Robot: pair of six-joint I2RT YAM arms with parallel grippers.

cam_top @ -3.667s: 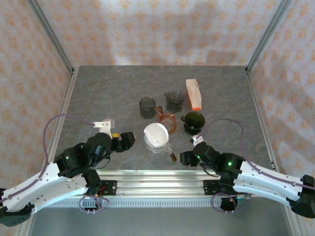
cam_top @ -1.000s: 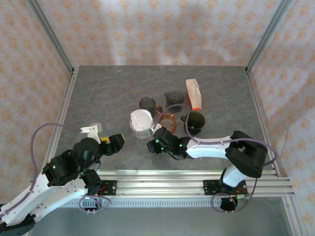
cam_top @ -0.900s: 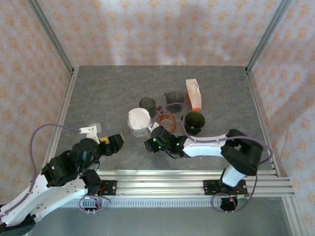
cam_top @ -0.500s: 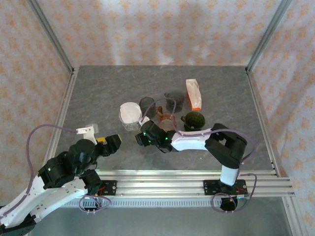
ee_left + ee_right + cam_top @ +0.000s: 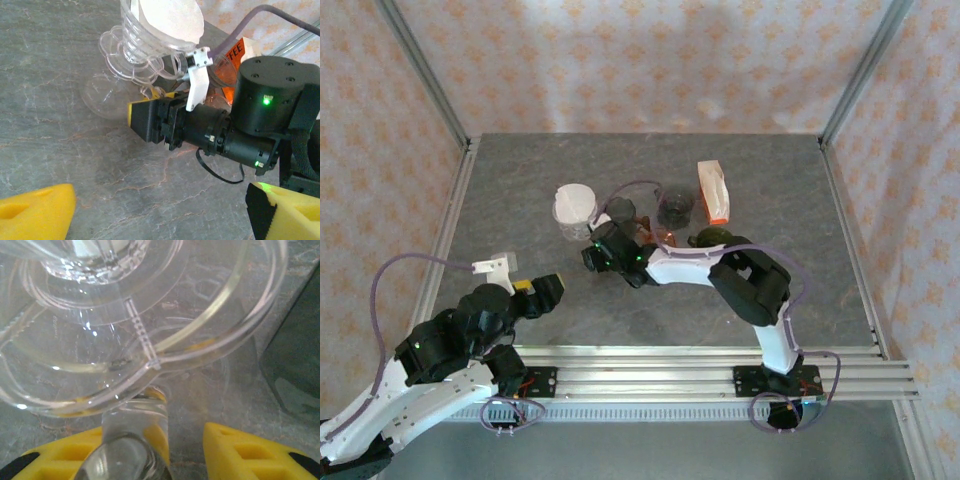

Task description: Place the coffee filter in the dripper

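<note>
The clear plastic dripper (image 5: 573,210) stands on the table at the left of the cup cluster, with the white coffee filter (image 5: 573,197) sitting in its cone. From the left wrist view the filter (image 5: 167,17) rises above the ribbed dripper (image 5: 145,50). My right gripper (image 5: 589,254) reaches in from the right at the dripper's base. In the right wrist view the dripper's handle (image 5: 135,435) lies between the yellow fingers (image 5: 245,450), against the left one, with a gap to the right one. My left gripper (image 5: 551,288) stands open and empty nearer the front.
Behind and right of the dripper stand two dark cups (image 5: 619,211) (image 5: 675,208), an amber cup (image 5: 661,236), a dark green dripper (image 5: 715,240) and an orange-and-white box (image 5: 713,192). The right arm's cable loops over these. Bare grey tabletop (image 5: 520,190) lies to the left.
The right arm has carried the dripper with the filter leftward and toward the back. Its jaws have eased slightly apart. The left arm has barely moved.
</note>
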